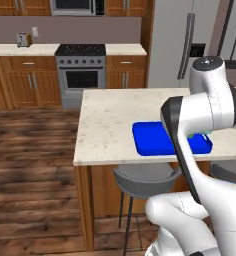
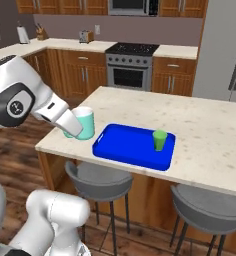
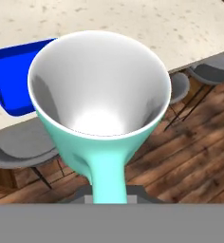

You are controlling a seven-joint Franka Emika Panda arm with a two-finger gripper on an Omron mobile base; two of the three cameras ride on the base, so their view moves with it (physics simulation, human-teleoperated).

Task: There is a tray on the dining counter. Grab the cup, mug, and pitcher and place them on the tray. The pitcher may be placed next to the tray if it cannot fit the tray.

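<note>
Mug [image 3: 99,95], pale teal with a whitish inside, is gripped by the gripper [image 3: 109,197], whose jaws are nearly closed on the mug's handle at the bottom of the hand view. The mug is seen upright in the right base view [image 2: 82,123], held up in the air near the front edge of the dining counter [image 2: 210,130], to the right of the tray [image 2: 125,145]. The bright-blue tray is laid flat near the counter's front edge. The green cup [image 2: 159,140] is stood upright inside the tray, toward its right end. Two grey stools [image 2: 97,180] are tucked under the counter's front side. A stove [image 1: 80,70] is seen against the far wall.
</note>
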